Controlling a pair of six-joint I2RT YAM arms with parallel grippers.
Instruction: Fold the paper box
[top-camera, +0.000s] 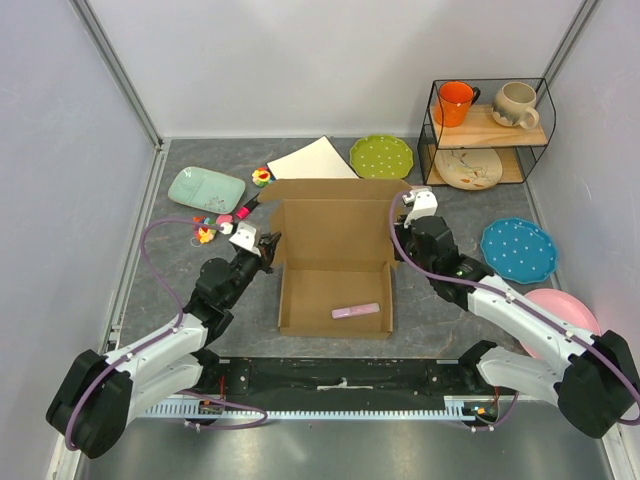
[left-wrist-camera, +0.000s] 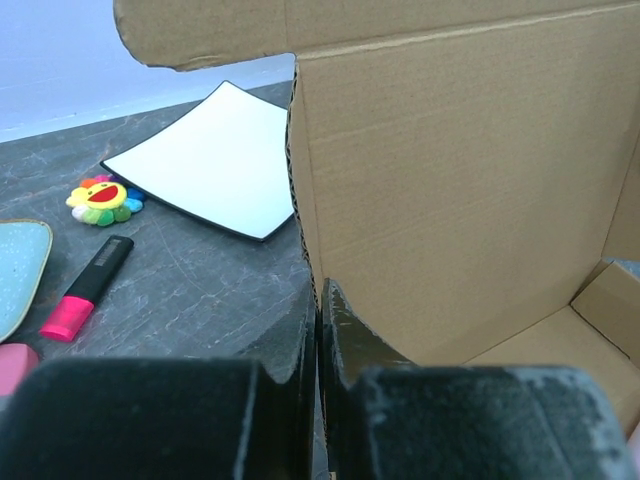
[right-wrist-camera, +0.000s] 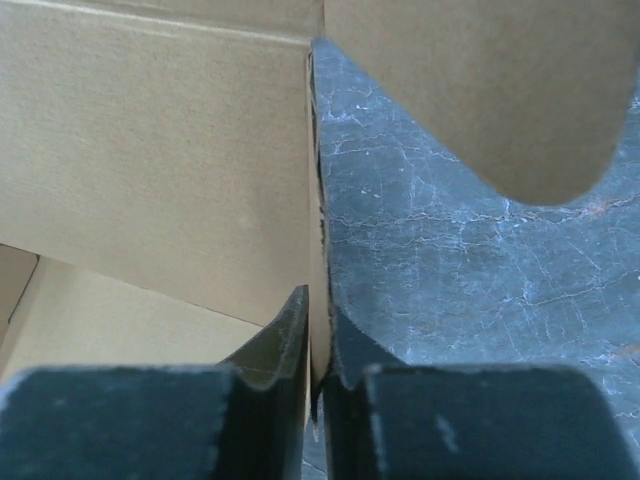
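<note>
The paper box (top-camera: 335, 250) sits in the middle of the gray table (top-camera: 420, 320), between the two arms. Its bottom lies flat, its walls stand up, and its big lid is open at the back. A small pink stick (top-camera: 356, 311) lies inside, near the front wall.

The left gripper (top-camera: 268, 247) is at the raised lid's left edge. Its fingers are almost together and pinch the thin edge of the lid. The right gripper (top-camera: 408, 205) is at the lid's right edge. Its fingers pinch that edge the same way.

Behind the box lies a white square plate (top-camera: 312, 160), with a green plate (top-camera: 381, 156) beside it. A flower toy (top-camera: 262, 176) and a pink marker (left-wrist-camera: 88, 287) lie to the left.
</note>
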